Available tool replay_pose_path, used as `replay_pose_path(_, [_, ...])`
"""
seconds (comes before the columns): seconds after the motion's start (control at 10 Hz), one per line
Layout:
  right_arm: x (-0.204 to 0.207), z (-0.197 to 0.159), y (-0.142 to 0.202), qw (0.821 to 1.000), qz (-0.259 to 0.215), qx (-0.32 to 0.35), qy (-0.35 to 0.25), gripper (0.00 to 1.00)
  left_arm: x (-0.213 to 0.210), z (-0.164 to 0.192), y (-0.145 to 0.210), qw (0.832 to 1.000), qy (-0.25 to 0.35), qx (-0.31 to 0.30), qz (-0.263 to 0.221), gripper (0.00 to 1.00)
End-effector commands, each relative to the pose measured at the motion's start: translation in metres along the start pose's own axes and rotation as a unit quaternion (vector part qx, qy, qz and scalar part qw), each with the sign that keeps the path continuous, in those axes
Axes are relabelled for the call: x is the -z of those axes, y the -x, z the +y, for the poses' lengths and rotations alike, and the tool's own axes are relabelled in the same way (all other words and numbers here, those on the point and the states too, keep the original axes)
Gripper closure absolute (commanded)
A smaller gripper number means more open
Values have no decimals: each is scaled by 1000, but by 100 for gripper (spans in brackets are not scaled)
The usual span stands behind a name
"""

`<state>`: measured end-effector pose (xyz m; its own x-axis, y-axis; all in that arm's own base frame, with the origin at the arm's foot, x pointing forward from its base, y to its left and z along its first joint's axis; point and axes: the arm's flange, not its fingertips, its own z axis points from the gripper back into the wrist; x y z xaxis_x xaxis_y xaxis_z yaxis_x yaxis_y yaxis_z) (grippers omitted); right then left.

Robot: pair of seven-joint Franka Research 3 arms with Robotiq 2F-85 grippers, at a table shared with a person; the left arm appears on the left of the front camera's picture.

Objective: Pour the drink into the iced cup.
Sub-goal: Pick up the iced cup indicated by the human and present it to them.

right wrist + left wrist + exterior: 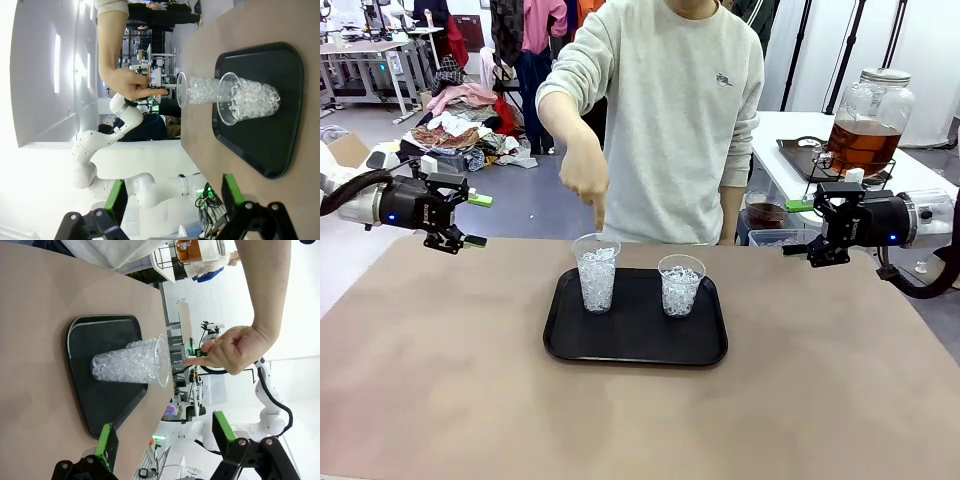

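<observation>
**Both grippers empty; person pointing at the taller iced cup**

I take the black tray (638, 342) as my reference. It lies flat on the brown table (440, 390), about midway between my two arms. Two clear cups stand upright on it, both packed with ice (679, 292). The taller cup (597, 272) is on the tray's left half and the shorter cup (681, 280) on its right half. They stand apart from each other, both toward the tray's far edge.

A person stands beyond the tray's far edge. Their hand (583, 175) hangs over the tray's left half with the forefinger (600, 214) pointed straight down. Its tip is just above the taller cup's rim, and I cannot tell whether it touches.

My left gripper (477, 221) hovers in the air well off the tray's left side, fingers aimed toward the tray. Its jaws are spread wide with nothing between them. My right gripper (797, 228) hovers the same way well off the tray's right side, jaws likewise spread and empty.

The drink (863, 146) is amber-brown and fills roughly the lower half of the jar dispenser (872, 105). The jar stands well beyond the tray's far right corner, on a separate white table (780, 128), with its lid (885, 76) on. Neither gripper is touching it.
</observation>
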<state>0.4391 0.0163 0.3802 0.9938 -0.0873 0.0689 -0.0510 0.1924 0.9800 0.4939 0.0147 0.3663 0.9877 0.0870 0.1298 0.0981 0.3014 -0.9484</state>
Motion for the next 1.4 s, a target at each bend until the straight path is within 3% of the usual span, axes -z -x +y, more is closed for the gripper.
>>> replay_pose_path(0.0, [-1, 2, 0, 1000, -1, -1, 0, 0, 0, 0, 1, 1000, 3, -2, -4, 0])
replay_pose_path(0.3, [-1, 2, 0, 1000, -1, -1, 0, 0, 0, 0, 0, 1000, 0, 0, 0, 0])
replay_pose_path(0.7, [-1, 2, 0, 1000, -1, -1, 0, 0, 9, -10, 2, 986, 12, 156, 48, 0])
replay_pose_path(0.9, [-1, 2, 0, 1000, -1, -1, 0, 0, 8, -10, 7, 964, 13, 257, 60, 0])
replay_pose_path(1.1, [-1, 2, 0, 1000, -1, -1, 0, 0, 13, -13, 15, 937, -6, 348, 42, 0])
replay_pose_path(1.3, [-1, 2, 0, 1000, -1, -1, 0, 0, 21, -15, 21, 921, -5, 387, 50, 0])
